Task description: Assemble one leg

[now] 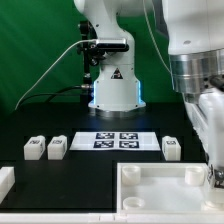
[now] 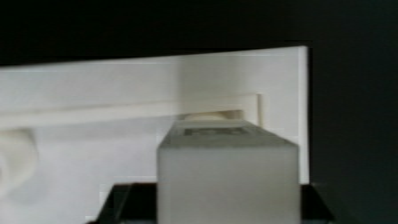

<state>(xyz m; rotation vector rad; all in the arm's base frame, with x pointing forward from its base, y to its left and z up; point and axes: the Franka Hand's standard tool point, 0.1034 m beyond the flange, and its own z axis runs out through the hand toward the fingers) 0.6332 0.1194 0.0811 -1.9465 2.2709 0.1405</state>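
In the wrist view a white block-like leg [image 2: 228,165] sits between my dark fingers [image 2: 135,205], and my gripper [image 2: 228,208] is shut on it. The leg's far end points at a recessed corner of the big white tray-like piece [image 2: 107,95]. In the exterior view my gripper [image 1: 212,172] hangs over the tray piece's [image 1: 150,190] corner at the view's right. The leg it holds is mostly hidden there. Three more legs lie on the black table: two at the view's left [image 1: 33,148] [image 1: 57,148] and one at the right [image 1: 171,148].
The marker board [image 1: 118,140] lies flat between the loose legs, in front of the robot base [image 1: 112,85]. Another white piece [image 1: 5,181] shows at the exterior view's left edge.
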